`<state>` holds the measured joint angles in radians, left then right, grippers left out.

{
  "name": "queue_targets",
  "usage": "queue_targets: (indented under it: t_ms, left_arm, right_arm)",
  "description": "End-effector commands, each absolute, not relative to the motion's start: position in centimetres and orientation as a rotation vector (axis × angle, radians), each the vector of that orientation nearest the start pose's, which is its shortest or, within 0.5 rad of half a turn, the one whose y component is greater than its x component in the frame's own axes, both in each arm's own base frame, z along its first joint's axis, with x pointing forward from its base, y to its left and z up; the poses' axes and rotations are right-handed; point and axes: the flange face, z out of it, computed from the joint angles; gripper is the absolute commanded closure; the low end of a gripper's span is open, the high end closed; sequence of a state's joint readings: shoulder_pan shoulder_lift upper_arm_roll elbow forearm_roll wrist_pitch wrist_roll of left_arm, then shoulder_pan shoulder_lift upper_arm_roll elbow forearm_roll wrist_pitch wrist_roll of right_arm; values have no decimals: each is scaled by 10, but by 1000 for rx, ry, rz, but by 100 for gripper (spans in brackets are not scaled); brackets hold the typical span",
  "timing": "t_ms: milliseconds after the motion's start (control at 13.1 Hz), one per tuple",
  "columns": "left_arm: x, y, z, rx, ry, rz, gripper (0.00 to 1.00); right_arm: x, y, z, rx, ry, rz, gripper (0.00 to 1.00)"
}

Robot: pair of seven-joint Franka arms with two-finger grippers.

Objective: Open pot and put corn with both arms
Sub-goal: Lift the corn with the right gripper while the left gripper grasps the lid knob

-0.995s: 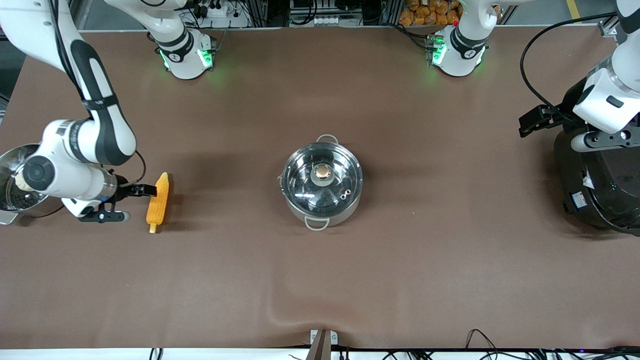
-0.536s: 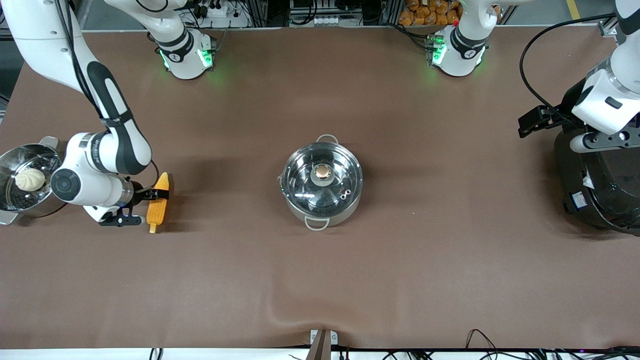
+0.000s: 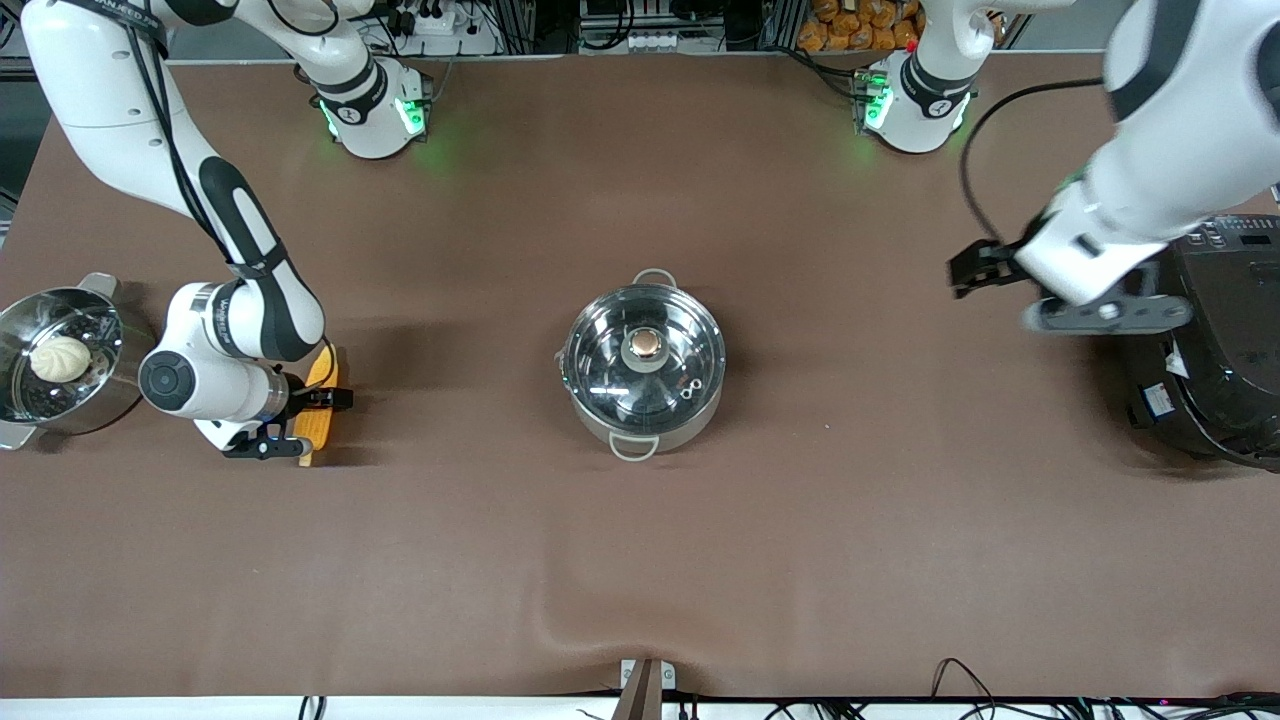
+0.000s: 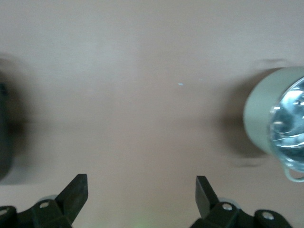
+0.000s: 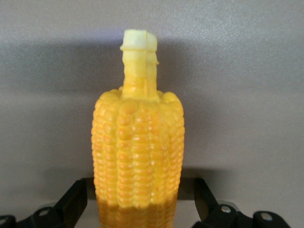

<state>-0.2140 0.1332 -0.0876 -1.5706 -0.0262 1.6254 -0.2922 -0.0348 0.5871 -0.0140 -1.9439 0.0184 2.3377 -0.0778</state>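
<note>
The corn, a yellow-orange cob, lies on the brown table toward the right arm's end. My right gripper is down at it, open, one finger on each side of the cob. In the right wrist view the corn fills the space inside my right gripper, with a small gap at each finger. The steel pot stands mid-table, its glass lid and copper knob on it. My left gripper hangs open and empty above the table beside the rice cooker. In its wrist view, the left gripper frames bare table, the pot at the edge.
A steel steamer pot with a white bun stands at the table edge beside the right arm. A big black rice cooker stands at the left arm's end. Both arm bases sit along the table's back edge.
My right gripper has come down onto the corn and now straddles it. The left arm has swung away from over the rice cooker toward the pot.
</note>
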Motion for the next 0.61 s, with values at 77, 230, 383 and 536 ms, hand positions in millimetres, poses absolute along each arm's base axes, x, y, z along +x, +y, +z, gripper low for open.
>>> queue_targets:
  t_ms: [77,230,383,536]
  left_arm:
    - [570,-273,519,-3184,-156,98,0]
    - [573,-324,497,-3180,-179,99,0]
    - [573,-362,478,-3195,-233,68,0]
    - [565,-401,457,-3199,-302,51,0]
  right_arm:
    - [599,-30,167,-3102,-67,294,0]
    - [599,-30,170,-3100,-68,303,0]
    - [599,-27,175,-3097,-74,312,0]
    - [600,-28,180,-3098,-75,300,43]
